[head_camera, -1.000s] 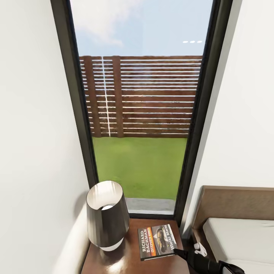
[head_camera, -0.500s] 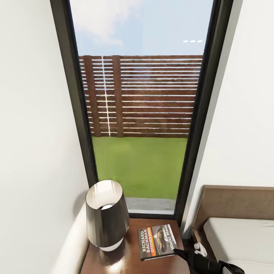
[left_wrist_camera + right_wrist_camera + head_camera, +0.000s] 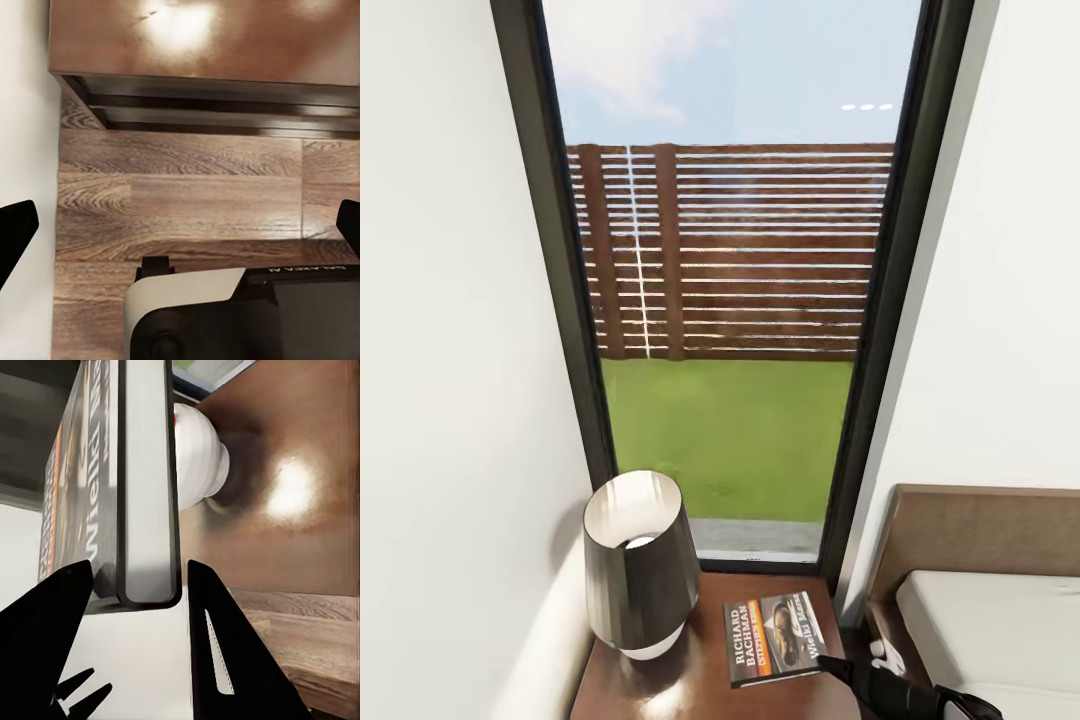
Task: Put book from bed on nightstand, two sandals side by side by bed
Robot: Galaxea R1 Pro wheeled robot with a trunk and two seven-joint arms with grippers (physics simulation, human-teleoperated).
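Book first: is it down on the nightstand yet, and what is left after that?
Nearly there. The book is over the nightstand beside the lamp, off the bed. In hand: the right gripper has its fingers either side of the book's edge, so it is not released; whether it rests flat is hard to tell. Left gripper is open, over floor. Both sandals remain.

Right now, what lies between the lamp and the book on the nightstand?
Head view: only bare glossy top of the nightstand separates the lamp from the book; they stand apart.
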